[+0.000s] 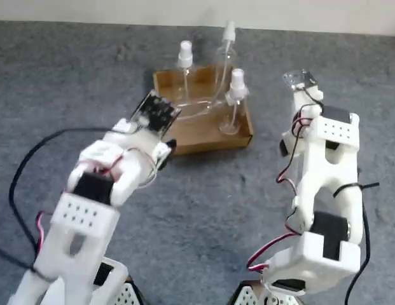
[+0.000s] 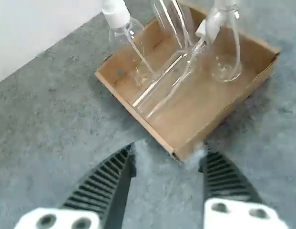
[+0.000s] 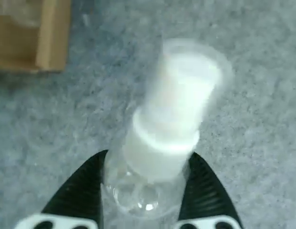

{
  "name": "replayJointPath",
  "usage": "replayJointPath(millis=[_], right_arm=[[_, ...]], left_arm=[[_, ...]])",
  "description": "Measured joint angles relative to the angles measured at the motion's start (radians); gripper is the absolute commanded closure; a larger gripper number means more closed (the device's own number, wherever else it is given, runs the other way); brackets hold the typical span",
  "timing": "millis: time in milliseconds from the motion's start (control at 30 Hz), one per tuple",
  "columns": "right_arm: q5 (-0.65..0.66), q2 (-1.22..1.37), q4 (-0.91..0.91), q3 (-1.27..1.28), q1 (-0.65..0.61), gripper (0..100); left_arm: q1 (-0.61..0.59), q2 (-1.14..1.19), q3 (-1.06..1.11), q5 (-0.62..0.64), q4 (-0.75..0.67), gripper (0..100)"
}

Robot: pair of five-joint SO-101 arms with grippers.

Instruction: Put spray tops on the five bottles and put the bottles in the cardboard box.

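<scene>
From above, the left arm (image 1: 114,171) leans toward the cardboard box (image 1: 207,141), which holds spray-topped bottles (image 1: 235,105); the right arm (image 1: 324,159) stands beside it. The left gripper (image 2: 168,151) gapes empty over carpet (image 2: 52,119) at the box corner. The right gripper (image 3: 148,157) clamps a bottle (image 3: 138,198) wearing its spray top (image 3: 174,105).

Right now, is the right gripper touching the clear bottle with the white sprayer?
Touching. Right wrist view: the right gripper clamps the clear bottle, fingers against both sides.
</scene>
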Motion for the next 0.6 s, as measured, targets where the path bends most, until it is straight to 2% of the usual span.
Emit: replayJointPath(millis=[200, 400, 600], right_arm=[[-0.034, 0.011, -0.017, 0.002, -0.020, 86.5], [-0.037, 0.018, -0.012, 0.003, -0.020, 85.7], [-0.037, 0.020, -0.098, 0.011, -0.020, 85.6]], left_arm=[[-0.005, 0.322, -0.207, -0.089, 0.003, 80], [-0.005, 0.605, -0.388, -0.180, 0.003, 77], [-0.005, 0.786, -0.542, -0.193, 0.003, 73]])
